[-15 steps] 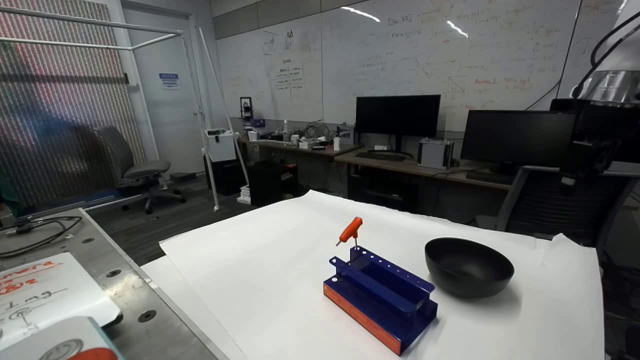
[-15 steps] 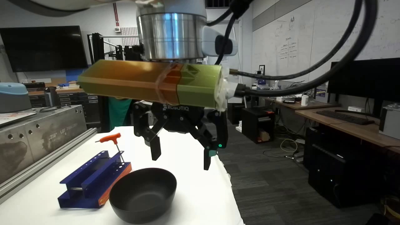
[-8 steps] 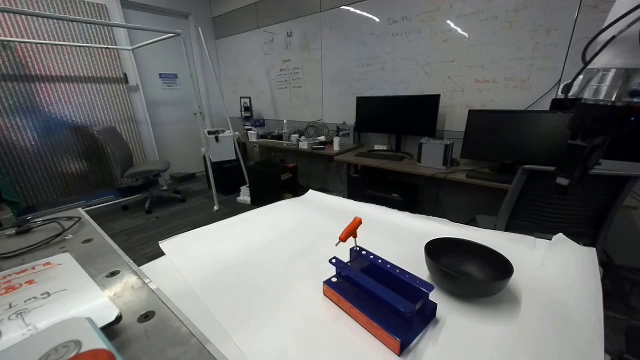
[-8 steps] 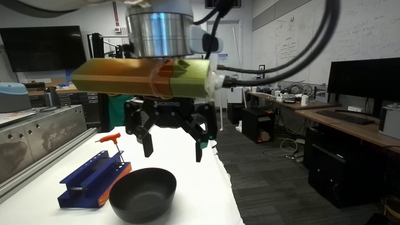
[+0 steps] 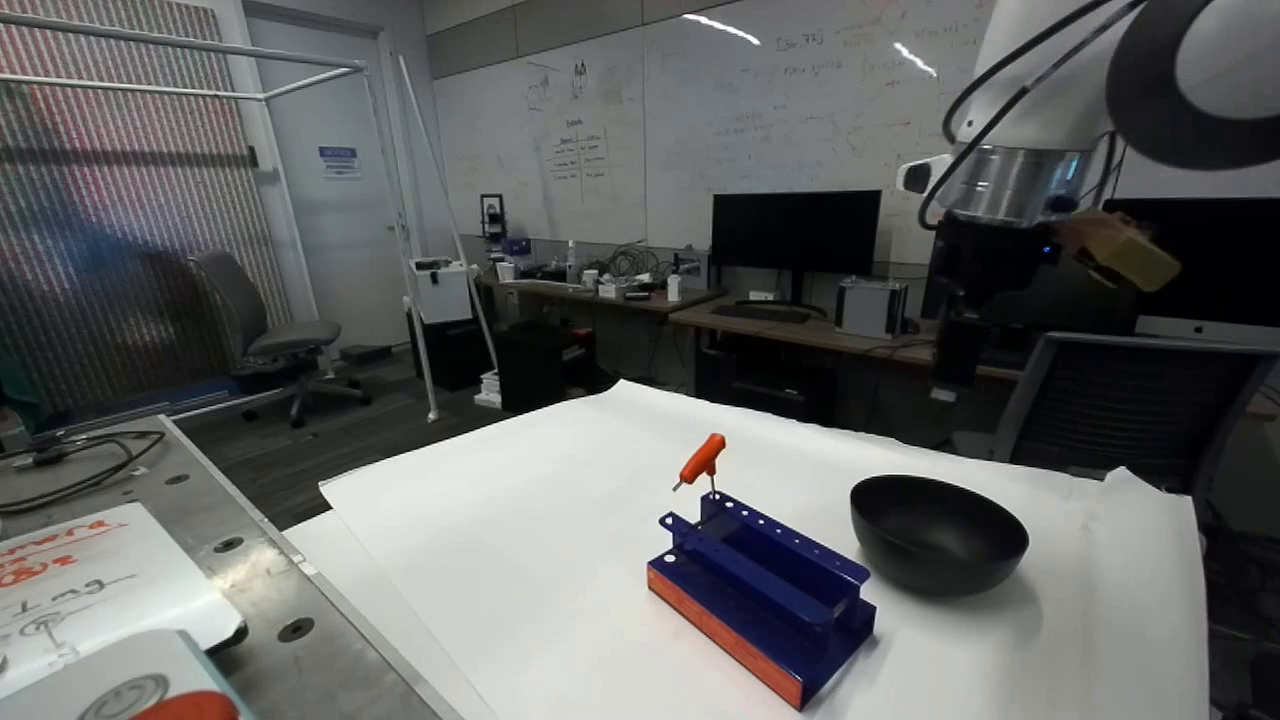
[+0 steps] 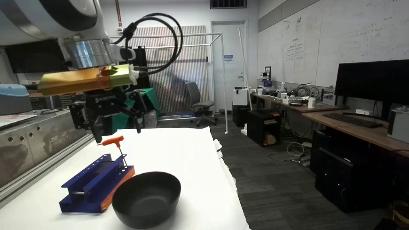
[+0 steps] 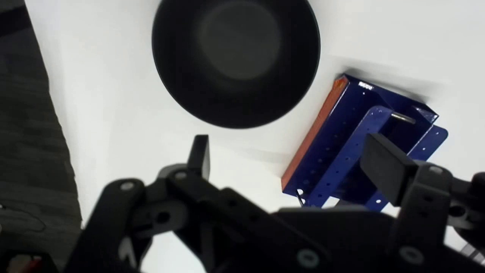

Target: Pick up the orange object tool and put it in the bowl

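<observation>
Orange tool, one, standing in blue rack.
Handle uppermost, long axis leaning slightly; sitting below and aside of the gripper, which is hanging empty, jaws spread.

A blue rack, edged in orange-red, rests on a white sheet. In an exterior view, black cables lie on a metal bench. In both exterior views, a grey chair stands near a door bearing a blue-and-white notice. A monitor sits on a desk before a written-on whiteboard.
</observation>
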